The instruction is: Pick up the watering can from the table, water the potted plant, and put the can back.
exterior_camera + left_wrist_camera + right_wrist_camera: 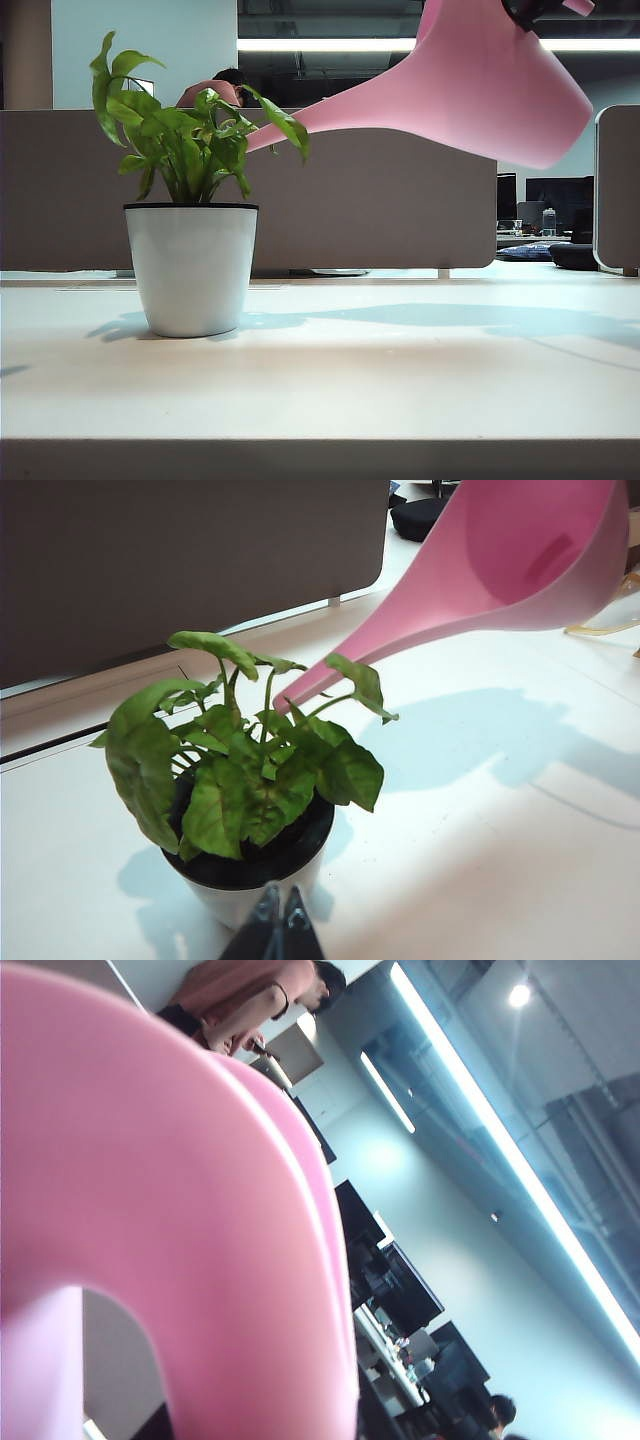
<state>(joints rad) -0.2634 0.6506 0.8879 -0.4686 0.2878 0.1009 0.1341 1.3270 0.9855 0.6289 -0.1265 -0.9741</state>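
Tall smooth pink plastic watering can (490, 90) held in the air at upper right of the exterior view, tipped, long slender spout slanting down-left. Spout tip among the upper leaves of the bright green leafy potted plant (190, 250), above its round tapered white pot with thin black rim. In the left wrist view same can (520, 565) seen from above, open mouth showing, spout tip just beside a top leaf of the plant (250, 780); touching or not, cannot tell. No water visible.

Right gripper (545, 8) at the very top edge of the exterior view, dark, on the can's top; mostly cropped. Right wrist view filled by the curved pink handle (190, 1220) close to the lens; fingers not visible there. Whether they pinch the handle or how far spread, cannot tell from the pictures, though can hangs clear of the table under that gripper.

Left gripper (272, 930) raised, well above the height of the pot's rim, dark fingertips pressed together, nothing between them.

Wide flat white matte table (400, 380) bare right of the pot and toward the thick pale front edge; can's shadow across it. Pot well back from the front edge. Grey partition panel (400, 200) along the far edge. Seated person (215, 88) behind it.
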